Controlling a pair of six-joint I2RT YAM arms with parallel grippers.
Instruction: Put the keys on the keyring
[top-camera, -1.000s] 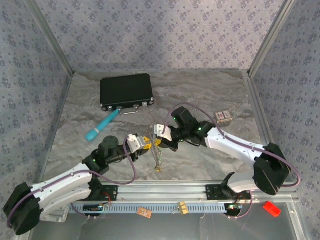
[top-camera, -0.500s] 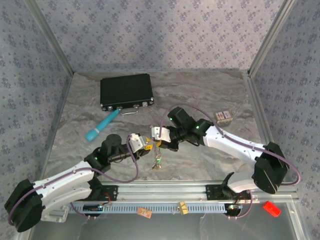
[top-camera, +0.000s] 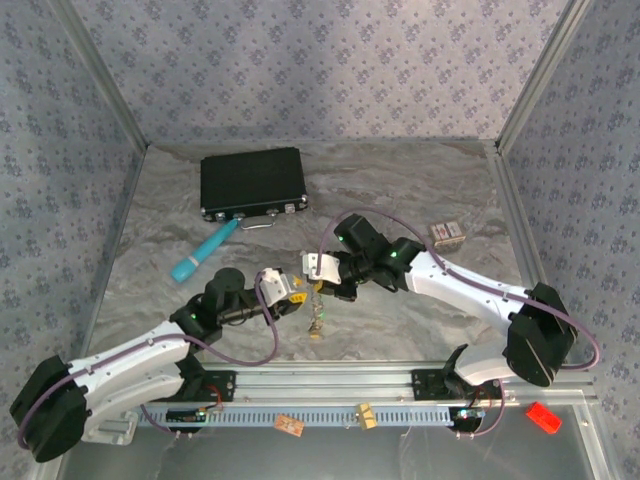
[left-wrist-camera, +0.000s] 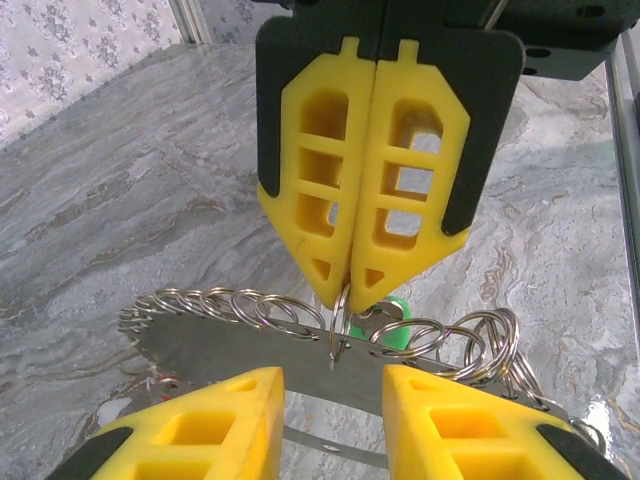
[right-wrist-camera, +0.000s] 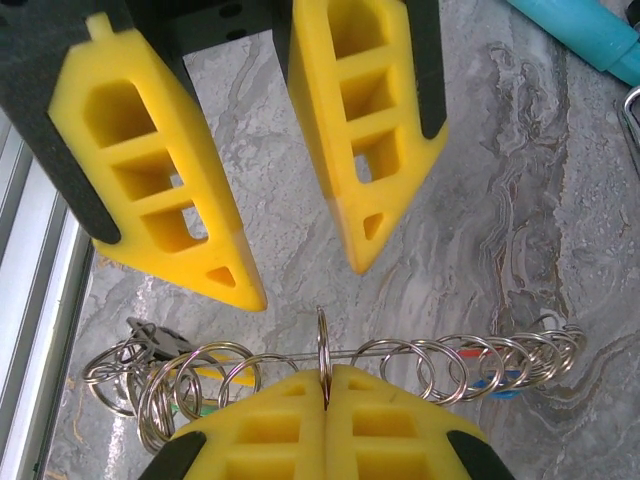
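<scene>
Right now the right gripper (right-wrist-camera: 325, 395) is pinched on one small steel split ring (right-wrist-camera: 322, 335) hooked through the edge of the flat silvery keyring plate (right-wrist-camera: 285, 357), held above the grey marble tabletop (top-camera: 420, 190), w/ coloured-head keys (right-wrist-camera: 481, 381) bunched at each end. The left gripper (right-wrist-camera: 300, 275) hangs just beside, jaws apart & empty. IMO: hold the right pinch steady, bring left in square to the plate.

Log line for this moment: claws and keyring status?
right claw: shut on split ring | left claw: open, facing right claw | keyring: many rings strung along it | green key: behind rings
</scene>
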